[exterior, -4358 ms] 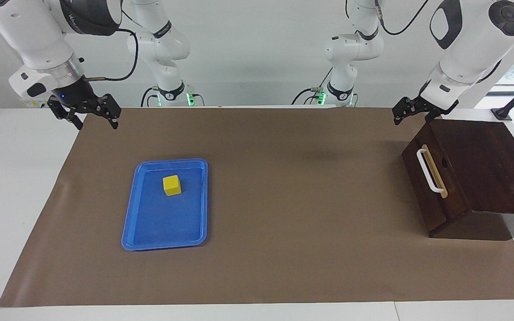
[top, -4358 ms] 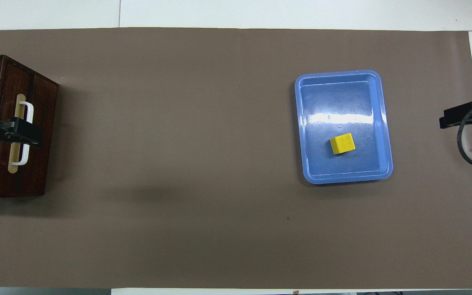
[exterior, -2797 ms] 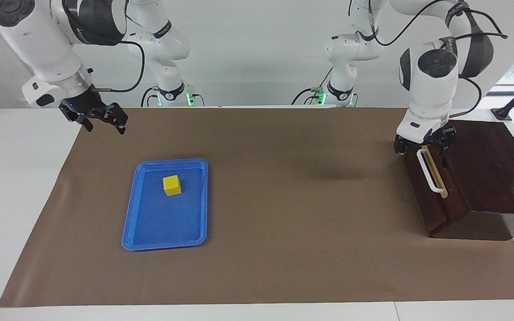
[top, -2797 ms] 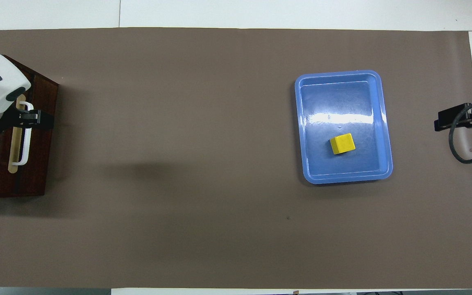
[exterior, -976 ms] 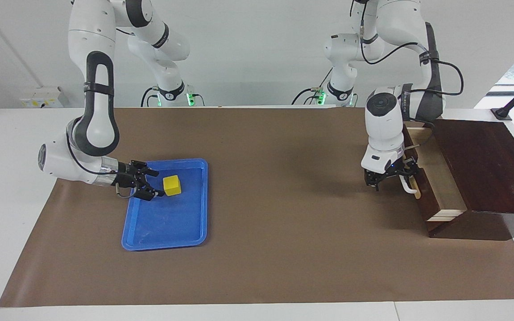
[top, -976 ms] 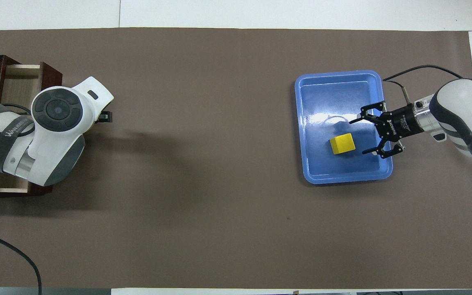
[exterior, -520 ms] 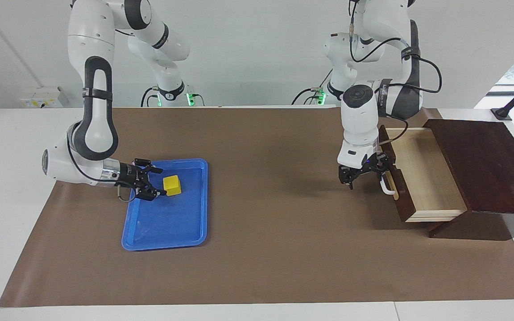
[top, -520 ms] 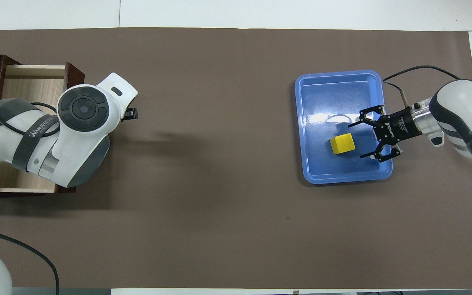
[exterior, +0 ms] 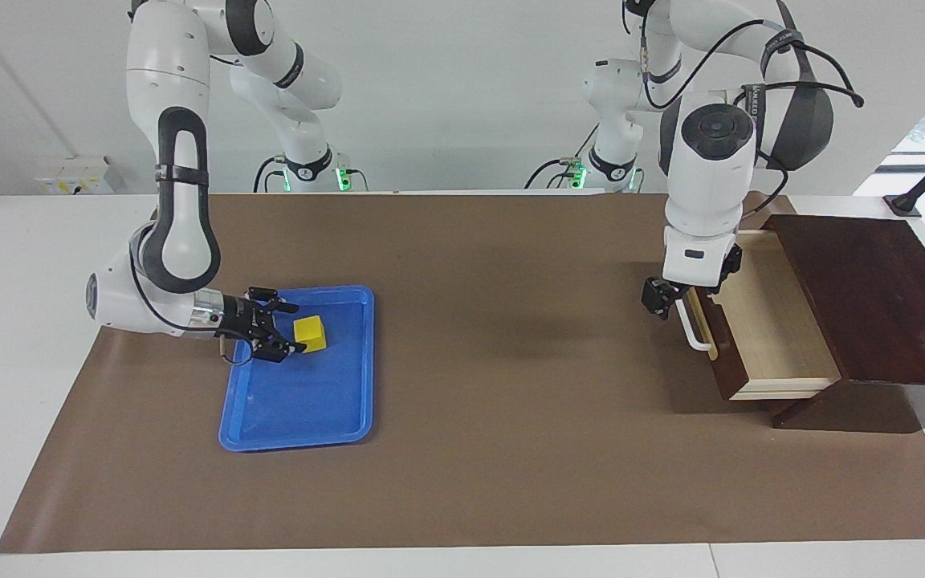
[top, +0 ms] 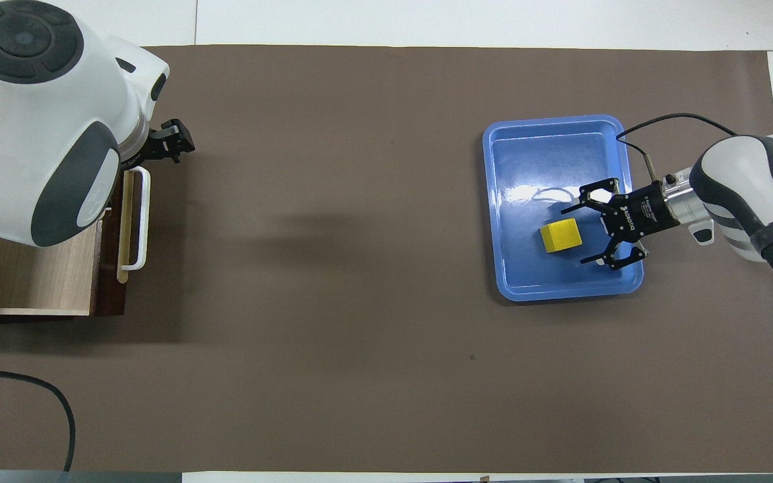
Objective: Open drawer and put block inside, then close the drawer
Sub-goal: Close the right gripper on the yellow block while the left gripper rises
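Since half a second ago: your left gripper (exterior: 658, 300) has let go of the handle (exterior: 690, 327) and risen; it now hangs just beside that handle's robot-side end, over the mat (exterior: 495, 361). Its fingers are wide apart.

Drawer (exterior: 755, 321): pulled well out of the box (exterior: 872, 297) at the left arm's end of the table, as it was half a second ago. You can see its pale wood floor (top: 37, 278) bare in the overhead view.

Block (exterior: 309, 334): resting in the tray (exterior: 334, 417), in the half nearer the robots, same spot as before.

Right gripper (top: 588, 226): you have it low inside the tray, slanting down and pointing at the block, a shade closer than half a second ago. Fingers (top: 591, 258) spread wide, their tips just beside the block, on the side toward the right arm's end; no contact shows.

Tray: on the mat toward the right arm's end, unmoved.
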{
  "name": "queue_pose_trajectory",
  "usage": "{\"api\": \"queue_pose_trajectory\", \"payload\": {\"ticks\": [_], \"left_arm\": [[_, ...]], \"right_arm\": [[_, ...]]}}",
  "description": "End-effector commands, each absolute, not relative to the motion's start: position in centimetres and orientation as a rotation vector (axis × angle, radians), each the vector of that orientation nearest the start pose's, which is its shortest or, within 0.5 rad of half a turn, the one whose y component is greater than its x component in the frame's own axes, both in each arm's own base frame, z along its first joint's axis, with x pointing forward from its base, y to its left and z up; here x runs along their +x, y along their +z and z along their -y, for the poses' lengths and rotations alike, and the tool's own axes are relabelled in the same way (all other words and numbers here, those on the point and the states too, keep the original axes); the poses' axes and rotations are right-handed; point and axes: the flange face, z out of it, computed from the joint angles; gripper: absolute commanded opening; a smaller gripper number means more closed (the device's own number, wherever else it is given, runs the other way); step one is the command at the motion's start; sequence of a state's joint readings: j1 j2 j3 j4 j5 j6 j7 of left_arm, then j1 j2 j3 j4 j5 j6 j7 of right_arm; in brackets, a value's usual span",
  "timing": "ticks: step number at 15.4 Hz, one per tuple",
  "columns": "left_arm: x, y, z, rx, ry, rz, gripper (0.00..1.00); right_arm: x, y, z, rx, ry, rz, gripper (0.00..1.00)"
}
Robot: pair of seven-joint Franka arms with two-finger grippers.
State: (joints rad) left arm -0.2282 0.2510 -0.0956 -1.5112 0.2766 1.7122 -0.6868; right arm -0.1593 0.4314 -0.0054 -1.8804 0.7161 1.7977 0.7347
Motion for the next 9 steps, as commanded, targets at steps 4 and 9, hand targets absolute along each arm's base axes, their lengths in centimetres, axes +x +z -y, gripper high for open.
{"api": "queue_pose_trajectory", "payload": {"ticks": [4, 9], "left_arm": [[60.3, 52.1, 19.7, -2.855, -0.037, 0.879, 1.00], [59.8, 53.1, 19.6, -2.847, -0.023, 0.982, 1.00]], "right_arm": [[57.6, 25.4, 4.3, -2.065, 0.808, -1.441, 1.00], [57.6, 25.6, 4.7, -2.048, 0.810, -1.458, 1.00]]}}
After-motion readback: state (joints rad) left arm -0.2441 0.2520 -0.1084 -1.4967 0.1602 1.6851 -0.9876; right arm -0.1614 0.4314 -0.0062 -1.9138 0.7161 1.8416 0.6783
